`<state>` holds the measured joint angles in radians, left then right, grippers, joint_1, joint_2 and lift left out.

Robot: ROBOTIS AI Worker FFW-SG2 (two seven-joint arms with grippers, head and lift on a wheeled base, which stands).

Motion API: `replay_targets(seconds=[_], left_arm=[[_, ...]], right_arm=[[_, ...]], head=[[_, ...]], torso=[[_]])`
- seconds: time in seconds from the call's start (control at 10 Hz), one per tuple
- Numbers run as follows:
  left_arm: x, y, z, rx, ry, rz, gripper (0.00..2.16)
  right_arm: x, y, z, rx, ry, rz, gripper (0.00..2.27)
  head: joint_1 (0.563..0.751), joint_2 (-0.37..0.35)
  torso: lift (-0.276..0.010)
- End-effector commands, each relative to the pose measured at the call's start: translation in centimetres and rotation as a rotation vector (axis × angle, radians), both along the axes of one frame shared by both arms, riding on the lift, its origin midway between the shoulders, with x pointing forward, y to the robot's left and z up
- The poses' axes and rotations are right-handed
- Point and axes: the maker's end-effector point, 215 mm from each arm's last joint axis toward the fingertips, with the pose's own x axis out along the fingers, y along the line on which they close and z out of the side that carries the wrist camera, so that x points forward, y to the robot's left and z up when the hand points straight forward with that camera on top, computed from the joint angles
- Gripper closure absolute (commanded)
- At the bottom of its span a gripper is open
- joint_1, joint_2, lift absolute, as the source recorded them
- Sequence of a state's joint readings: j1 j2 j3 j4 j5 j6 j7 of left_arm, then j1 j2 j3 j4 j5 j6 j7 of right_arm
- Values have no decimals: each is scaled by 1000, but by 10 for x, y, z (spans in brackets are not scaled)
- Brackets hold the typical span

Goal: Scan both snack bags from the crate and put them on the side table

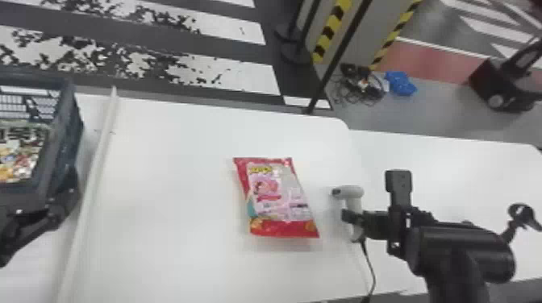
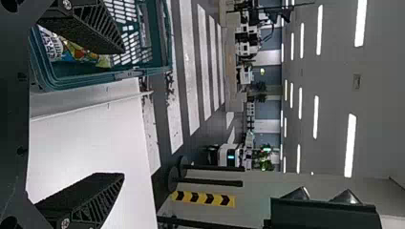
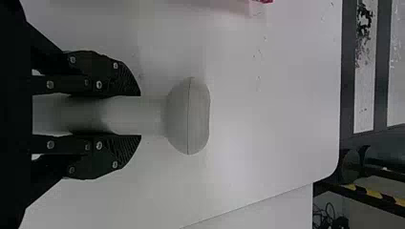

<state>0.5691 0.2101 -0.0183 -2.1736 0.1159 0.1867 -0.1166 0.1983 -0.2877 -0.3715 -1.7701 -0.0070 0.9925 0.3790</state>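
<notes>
At head view's left edge, a cut-off crate (image 1: 69, 108).

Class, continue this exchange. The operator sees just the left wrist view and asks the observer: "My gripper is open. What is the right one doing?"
Observer: The right gripper is closed on the handle of the grey scanner.
Operator: And what lies on the white table beyond my view?
Observer: A red snack bag, lying flat, to the robot's left of the scanner.
</notes>
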Motion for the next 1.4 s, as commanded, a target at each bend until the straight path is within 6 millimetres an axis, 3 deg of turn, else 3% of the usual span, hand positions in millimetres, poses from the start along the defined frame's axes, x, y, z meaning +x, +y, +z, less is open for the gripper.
replay_targets(seconds=[0.0,0.2,0.5,0.8,1.0,1.3], left_arm=[[0,0,0,-1,0,0,76],[0,0,-2,-2,3,1,76],[-1,0,-3,-2,6,1,76],[-1,0,-4,-1,7,0,76],[-1,0,-3,2,6,-2,76],[-1,0,-1,5,1,-5,76]], right_arm=[[-3,16,17,16,-5,2,2253],[-22,53,37,40,22,27,2253],[-51,123,62,77,63,105,2253],[-60,187,75,55,80,222,2253],[-57,215,72,36,95,277,2253],[-47,229,67,8,119,302,2253]], head=[[695,-350],[695,-337],[695,-261],[695,-179],[695,-118],[695,-71]], torso=[[-87],[-87],[-87],[-87],[-87],[-87]])
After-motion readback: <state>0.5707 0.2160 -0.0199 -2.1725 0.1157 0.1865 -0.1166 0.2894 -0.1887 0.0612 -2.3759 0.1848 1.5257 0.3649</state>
